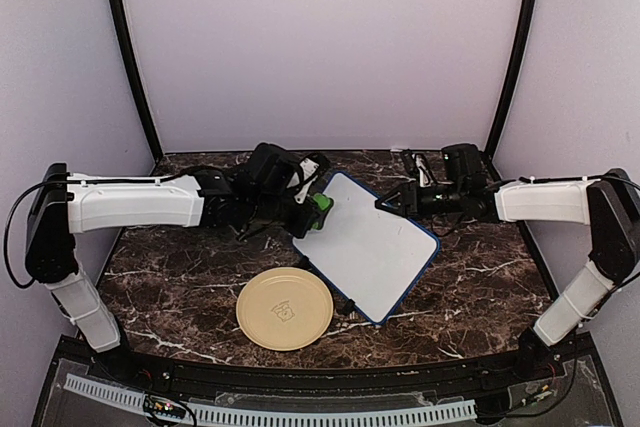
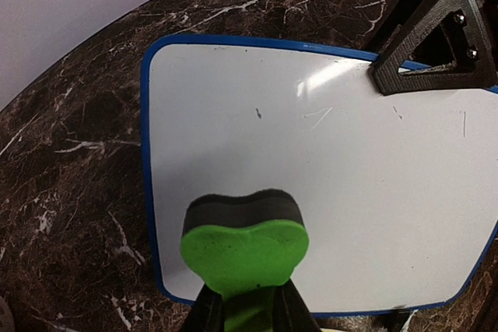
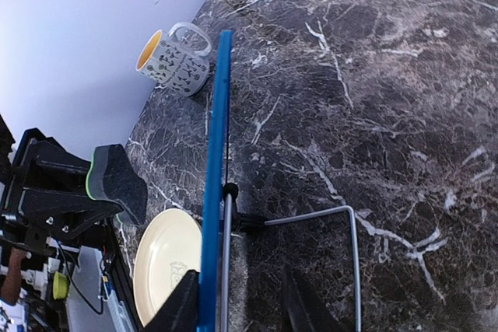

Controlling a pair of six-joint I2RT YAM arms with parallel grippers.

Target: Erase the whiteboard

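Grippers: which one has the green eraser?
The left gripper, shut on the green eraser at the whiteboard; the right gripper stands open astride the board's edge.

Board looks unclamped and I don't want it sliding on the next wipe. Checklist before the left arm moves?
1. Grip of left gripper on eraser: ok, fingers closed on its green back.
2. Hold of right gripper on whiteboard: not ok, jaws stand apart around its blue edge.
3. Felt touching the board: cannot tell; it sits over the left end.
4. Board clean: not ok, a few faint marks show.
5. Position of plate: ok, off the board, by its near edge.
6. Board flat or propped: cannot tell; a wire stand shows behind it.
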